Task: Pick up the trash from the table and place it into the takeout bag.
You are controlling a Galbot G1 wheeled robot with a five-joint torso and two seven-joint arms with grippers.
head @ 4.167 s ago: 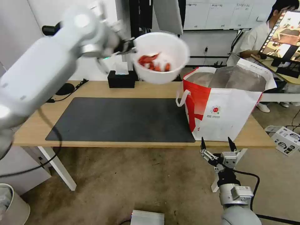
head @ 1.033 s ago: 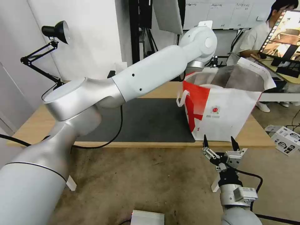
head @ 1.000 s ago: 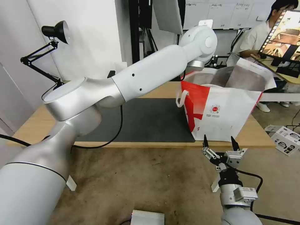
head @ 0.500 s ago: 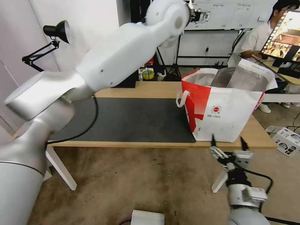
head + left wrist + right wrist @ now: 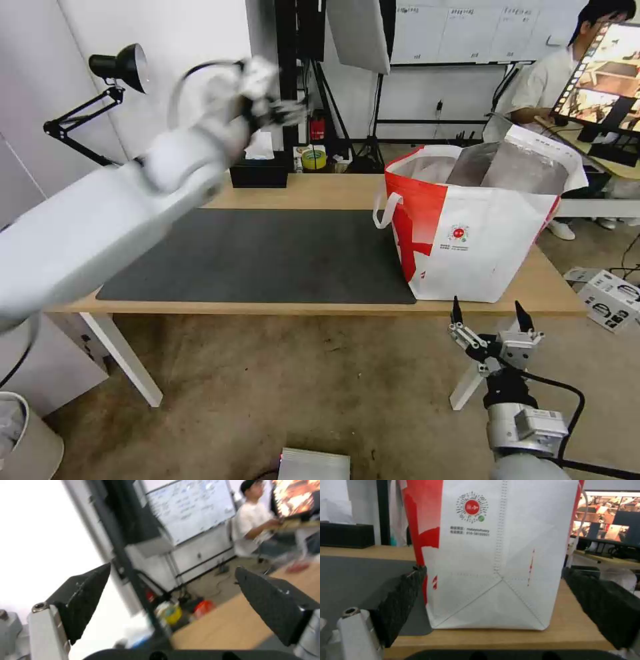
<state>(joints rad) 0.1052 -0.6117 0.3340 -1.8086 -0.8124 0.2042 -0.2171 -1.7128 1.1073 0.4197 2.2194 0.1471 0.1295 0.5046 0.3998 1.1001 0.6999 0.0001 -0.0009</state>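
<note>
The takeout bag (image 5: 477, 227) stood upright on the table (image 5: 320, 190), at the end of the table on the robot's right side, and its mouth was wide open, so the silver lining was visible. One lower corner of the takeout bag overlapped the edge of the dark grey mat (image 5: 260, 253). I could not tell what lay inside the takeout bag.

The left gripper (image 5: 283, 110) was raised in the air, well apart from the takeout bag, above the far edge of the table. Its fingers (image 5: 83, 600) were spread wide and nothing was between them. A black tissue box (image 5: 259, 172) stood at the far edge of the table, well apart from the takeout bag and nearly under the left gripper.

The right gripper (image 5: 490, 320) was a little higher than the table top, just in front of the takeout bag, near the table edge. Its fingers (image 5: 400, 602) were also spread wide and empty, and they pointed at the front face of the takeout bag, where the small round red logo (image 5: 472, 506) was printed.
</note>
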